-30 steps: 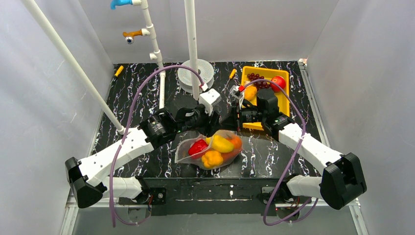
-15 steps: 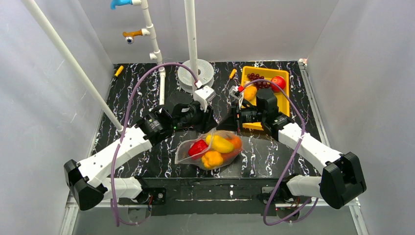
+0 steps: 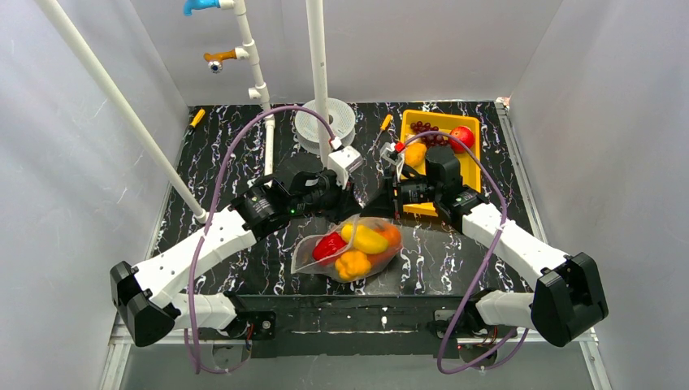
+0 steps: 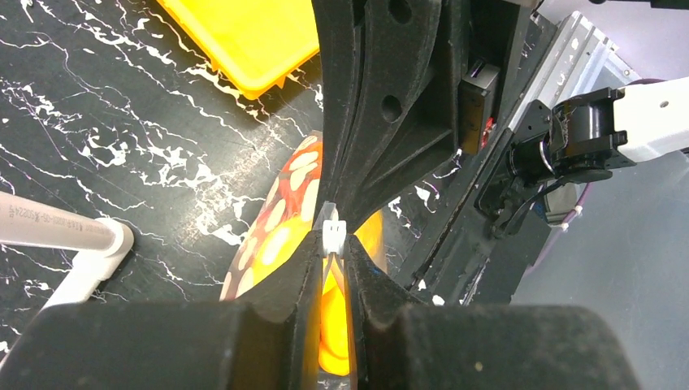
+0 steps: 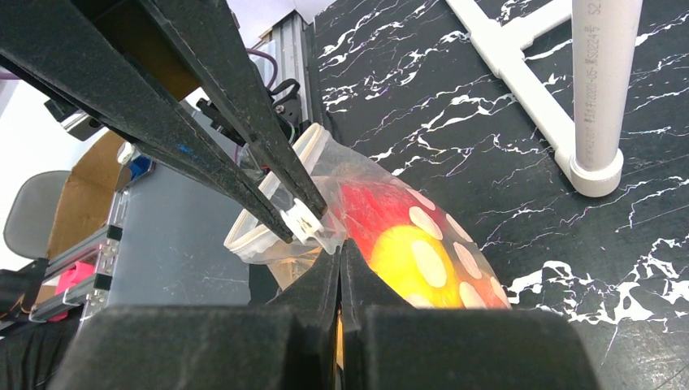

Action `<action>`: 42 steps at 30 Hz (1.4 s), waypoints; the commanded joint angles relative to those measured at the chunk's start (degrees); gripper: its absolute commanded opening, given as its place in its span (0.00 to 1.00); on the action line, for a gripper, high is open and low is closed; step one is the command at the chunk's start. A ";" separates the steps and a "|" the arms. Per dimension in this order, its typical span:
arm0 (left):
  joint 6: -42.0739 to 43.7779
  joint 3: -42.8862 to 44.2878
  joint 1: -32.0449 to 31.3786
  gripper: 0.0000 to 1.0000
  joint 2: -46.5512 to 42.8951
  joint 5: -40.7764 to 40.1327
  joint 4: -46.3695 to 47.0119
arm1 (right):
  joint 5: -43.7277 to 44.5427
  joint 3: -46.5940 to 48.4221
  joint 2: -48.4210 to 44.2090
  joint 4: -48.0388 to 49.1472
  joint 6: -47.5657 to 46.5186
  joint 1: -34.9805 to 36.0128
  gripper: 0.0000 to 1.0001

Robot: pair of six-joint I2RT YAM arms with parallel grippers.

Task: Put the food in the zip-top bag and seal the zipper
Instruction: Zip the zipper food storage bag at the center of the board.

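Sealing stage of the task, judged from the layout: the food, a red pepper, two yellow pieces and an orange one, already lies inside the zip-top bag. The bag rests near the middle of the black marbled bench, its mouth corner raised toward the far side between the two arms. At left, the left gripper has its jaws drawn almost together and pinches a small white tab on the zipper; a narrow slit shows farther back between the fingers, but the tips meet on the tab. Beyond the tab the mouth gapes, the pale strip curving in an open loop, so the seal is not yet made. To its right, the right gripper has its jaws fully together, clamped on a fold of the bag's dotted film just beside the tab, apparently as an anchor. The next move probably calls for the right gripper to hold that corner fast while the left draws the tab along the whole strip, film kept taut so the floppy mouth neither bunches nor slips free. Farthest right, the yellow tray holds grapes, a red fruit and an orange fruit; whether these belong in the bag cannot be told.
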 commanded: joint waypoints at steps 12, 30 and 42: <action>-0.06 -2.05 0.89 0.00 -2.33 1.29 1.66 | -9.15 2.34 -0.37 3.55 -2.48 0.37 0.30; -2.07 -1.94 1.32 0.00 -4.17 -2.02 0.14 | 5.69 -4.59 -0.66 21.85 13.15 -0.06 0.01; -4.09 -5.96 1.53 0.00 -8.39 -4.50 -2.61 | 16.02 -16.26 -4.99 40.23 29.03 -4.78 0.01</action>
